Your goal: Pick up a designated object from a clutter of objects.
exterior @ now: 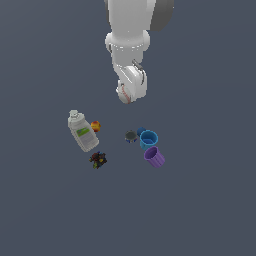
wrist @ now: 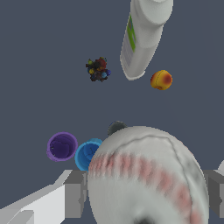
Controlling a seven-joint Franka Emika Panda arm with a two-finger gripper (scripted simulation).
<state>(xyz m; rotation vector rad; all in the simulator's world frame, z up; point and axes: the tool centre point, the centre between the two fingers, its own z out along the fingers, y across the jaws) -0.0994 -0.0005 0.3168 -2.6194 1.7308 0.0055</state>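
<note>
The white baseball with red stitching point(wrist: 146, 179) fills much of the wrist view, held between my grey fingers point(wrist: 74, 192). In the exterior view a large part of the baseball point(exterior: 123, 94) shows under the white arm, lifted well above the floor. My gripper point(exterior: 125, 92) is shut on it. The remaining clutter lies on the floor below: a white green-labelled bottle point(exterior: 83, 131), a red-yellow ball point(exterior: 95, 126), a dark multicoloured lump point(exterior: 98, 160), a small can point(exterior: 131, 136), a blue cup point(exterior: 148, 139) and a purple cup point(exterior: 154, 157).
The same items show in the wrist view: bottle point(wrist: 142, 37), red-yellow ball point(wrist: 161, 80), lump point(wrist: 98, 69), can point(wrist: 116, 127), blue cup point(wrist: 87, 155), purple cup point(wrist: 61, 146). All lie on a flat dark grey floor point(exterior: 50, 210).
</note>
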